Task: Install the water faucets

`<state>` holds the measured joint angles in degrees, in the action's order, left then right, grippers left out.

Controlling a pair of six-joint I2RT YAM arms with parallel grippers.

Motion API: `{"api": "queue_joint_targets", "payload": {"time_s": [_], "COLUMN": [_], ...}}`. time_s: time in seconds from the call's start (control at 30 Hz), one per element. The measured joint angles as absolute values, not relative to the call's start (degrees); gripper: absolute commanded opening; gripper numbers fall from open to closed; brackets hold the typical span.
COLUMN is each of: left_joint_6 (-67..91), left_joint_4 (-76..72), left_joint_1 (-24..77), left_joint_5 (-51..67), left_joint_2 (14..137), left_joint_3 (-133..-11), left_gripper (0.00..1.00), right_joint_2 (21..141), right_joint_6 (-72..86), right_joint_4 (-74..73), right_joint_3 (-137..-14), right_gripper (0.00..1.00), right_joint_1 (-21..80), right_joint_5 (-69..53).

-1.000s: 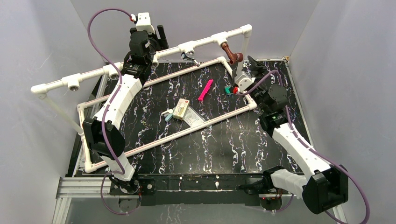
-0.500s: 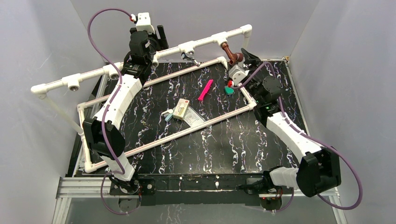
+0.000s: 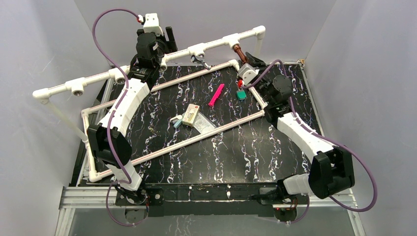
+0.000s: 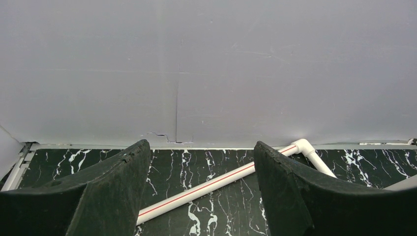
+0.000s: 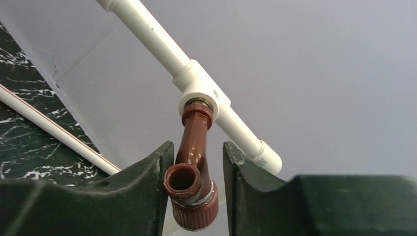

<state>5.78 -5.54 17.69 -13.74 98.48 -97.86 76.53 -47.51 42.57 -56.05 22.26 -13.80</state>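
The right pincer (image 5: 197, 150) straddled the brown faucet (image 5: 193, 140) hanging from the white pipe socket (image 5: 199, 93), its grip impossible to judge, the left pincer (image 4: 201, 157) gaped empty, and tightening that faucet seemed the step, next needing a firm pinch and twist.

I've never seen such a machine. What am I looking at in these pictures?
Two robot arms are bolted to a black marbled table. One picture looks down from above; the other two come from cameras on the wrists. The left gripper is open and empty. The right gripper straddles a reddish-brown faucet plugged into a white pipe tee; whether it grips is unclear. On the table lie a pink strip and a small box; a silver faucet sits near the back.
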Motion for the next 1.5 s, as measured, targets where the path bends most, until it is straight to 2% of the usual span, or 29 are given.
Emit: {"api": "queue_joint_targets", "payload": {"time_s": [0.2, 0.23, 0.67, 0.9, 1.33, 1.5], "left_joint_6": [5.39, 5.32, 4.99, 4.95, 4.97, 4.95], "left_joint_4": [-5.58, -5.58, -5.08, -4.8, -4.49, -4.47], "left_joint_1": [17.69, 17.69, 17.69, 17.69, 17.72, 17.69], "left_joint_5": [-13.76, -13.76, -13.76, -13.72, -13.5, -13.52], "left_joint_2": [98.45, 98.45, 98.28, 98.08, 97.65, 97.54], "left_joint_3": [-97.86, -97.89, -97.89, -97.86, -97.3, -97.17], "left_gripper": [0.74, 0.74, 0.74, 0.74, 0.74, 0.74], "right_joint_2": [77.17, 77.21, 77.25, 77.25, 76.64, 76.31], "right_joint_6": [-45.34, -45.19, -35.79, -23.11, 10.98, 15.29], "right_joint_4": [43.55, 43.64, 43.33, 42.76, 38.79, 37.54], "right_joint_3": [-56.12, -56.12, -57.21, -58.41, -60.77, -61.12], "right_gripper": [0.04, 0.01, 0.01, 0.01, 0.01, 0.03], "right_joint_1": [22.59, 22.57, 22.79, 23.0, 23.4, 23.66], "right_joint_5": [-13.87, -13.85, -12.19, -9.15, 0.86, 2.24]}}
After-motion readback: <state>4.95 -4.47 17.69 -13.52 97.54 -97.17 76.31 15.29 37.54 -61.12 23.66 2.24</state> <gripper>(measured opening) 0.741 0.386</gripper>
